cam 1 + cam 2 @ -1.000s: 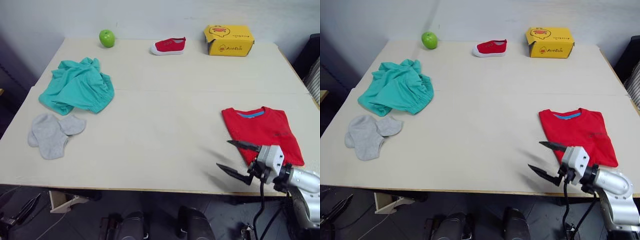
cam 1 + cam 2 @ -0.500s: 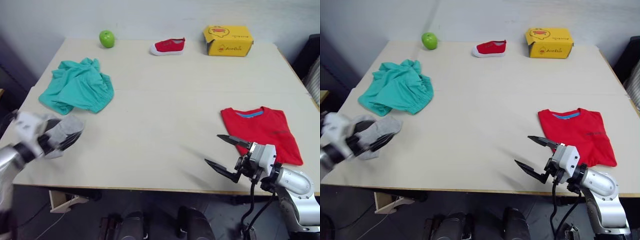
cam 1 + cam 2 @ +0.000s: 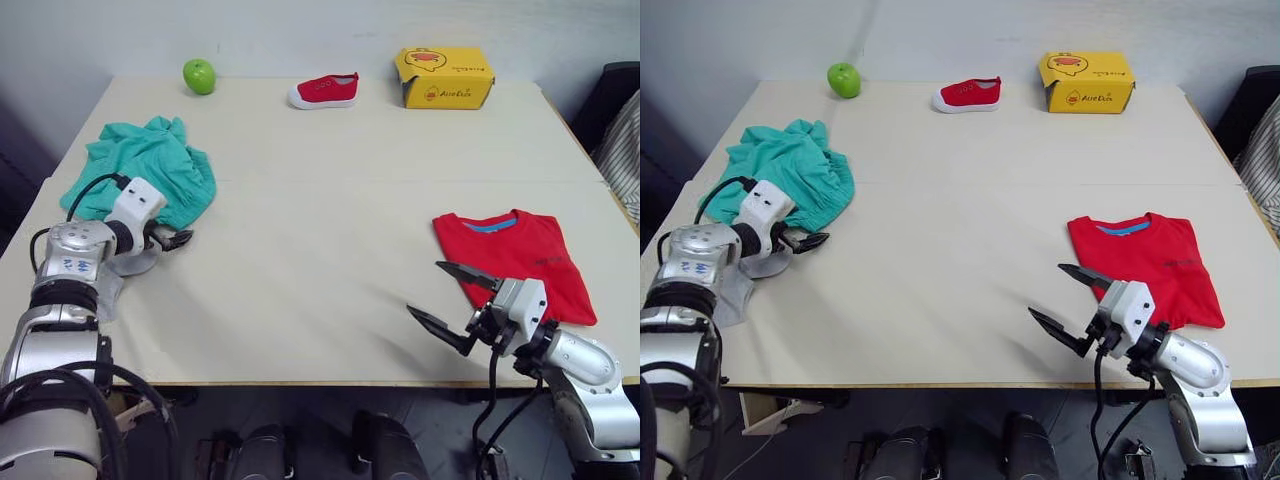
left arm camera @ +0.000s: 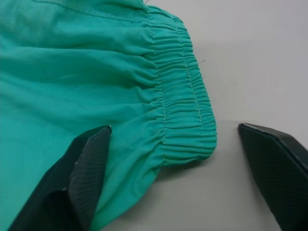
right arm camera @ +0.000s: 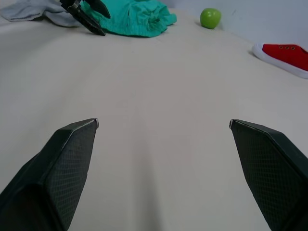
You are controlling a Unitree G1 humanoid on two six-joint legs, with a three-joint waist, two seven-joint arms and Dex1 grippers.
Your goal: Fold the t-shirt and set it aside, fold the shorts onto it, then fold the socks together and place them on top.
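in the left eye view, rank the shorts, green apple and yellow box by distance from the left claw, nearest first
1. shorts, right at the left claw, table's left side
2. green apple, far left corner
3. yellow box, far edge, right side

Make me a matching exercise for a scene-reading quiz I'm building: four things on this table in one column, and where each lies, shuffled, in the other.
Things:
1. t-shirt
2. shorts
3. apple
4. yellow box

Places:
A. far left corner of the table
B. left side, at the open left gripper
C. far edge, right of the red shoe
D. right side, folded, beside the open right gripper

Pairs: 1-D, 2-B, 3-A, 4-C
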